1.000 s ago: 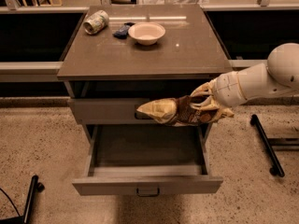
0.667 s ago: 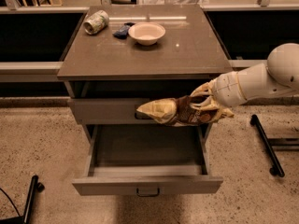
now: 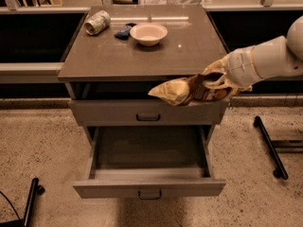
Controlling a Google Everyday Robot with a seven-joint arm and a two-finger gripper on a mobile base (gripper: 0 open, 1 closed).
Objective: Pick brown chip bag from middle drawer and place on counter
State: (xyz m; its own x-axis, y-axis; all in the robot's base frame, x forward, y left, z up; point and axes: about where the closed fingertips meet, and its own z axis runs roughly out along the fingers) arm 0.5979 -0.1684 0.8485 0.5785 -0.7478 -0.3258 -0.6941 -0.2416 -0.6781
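Note:
The brown chip bag [image 3: 189, 91], dark brown in the middle with tan-yellow ends, hangs in the air in front of the cabinet, just below the counter's front edge. My gripper [image 3: 214, 82] is shut on the bag's right part, with the white arm reaching in from the right. The middle drawer [image 3: 149, 187] is pulled open below and shows an empty grey floor. The counter [image 3: 142, 51] is the grey-brown top slab, above and behind the bag.
On the counter's back part stand a pale bowl [image 3: 148, 33], a small dark blue packet [image 3: 124, 30] and a can lying on its side [image 3: 97, 22]. The closed drawer [image 3: 147, 112] is above the open one. A black base leg [image 3: 269, 147] lies on the floor to the right.
The bag and my gripper have risen a little, from level with the closed drawer front to just under the counter's edge.

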